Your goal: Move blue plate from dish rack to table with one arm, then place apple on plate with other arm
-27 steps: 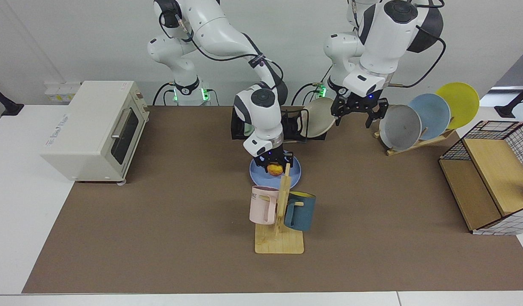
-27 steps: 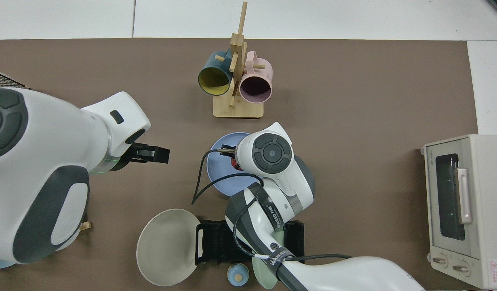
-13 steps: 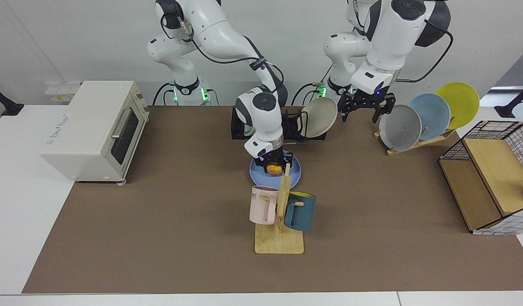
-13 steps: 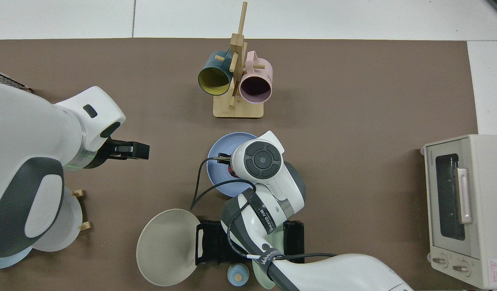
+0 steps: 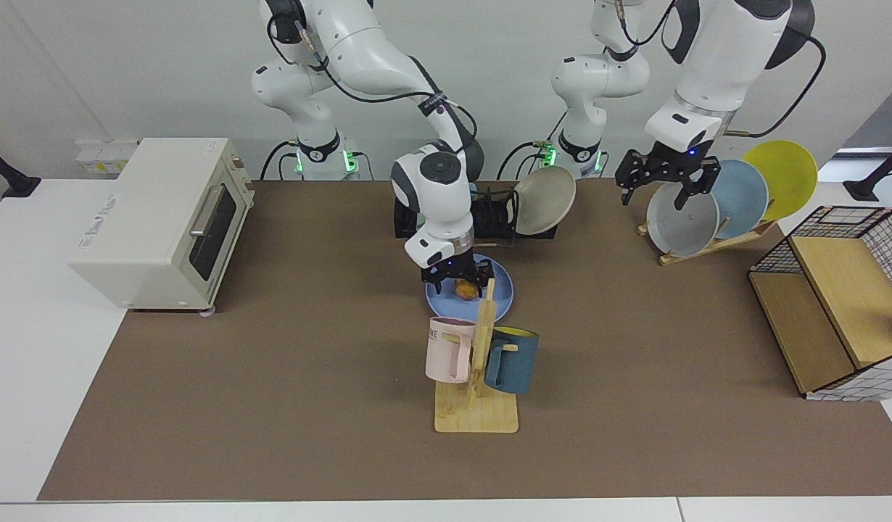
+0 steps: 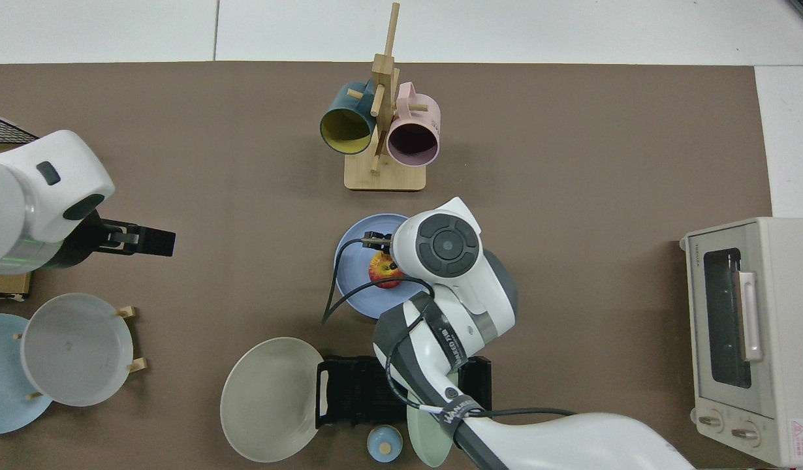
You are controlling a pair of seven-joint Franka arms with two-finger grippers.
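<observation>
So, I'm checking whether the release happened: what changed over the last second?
The right gripper opened and lifted slightly, letting go of the apple, which now rests on the blue plate. The left gripper drew back from the dish rack toward the wooden plate rack, fingers open. Blue plate, mug stand and toaster oven stayed put.
</observation>
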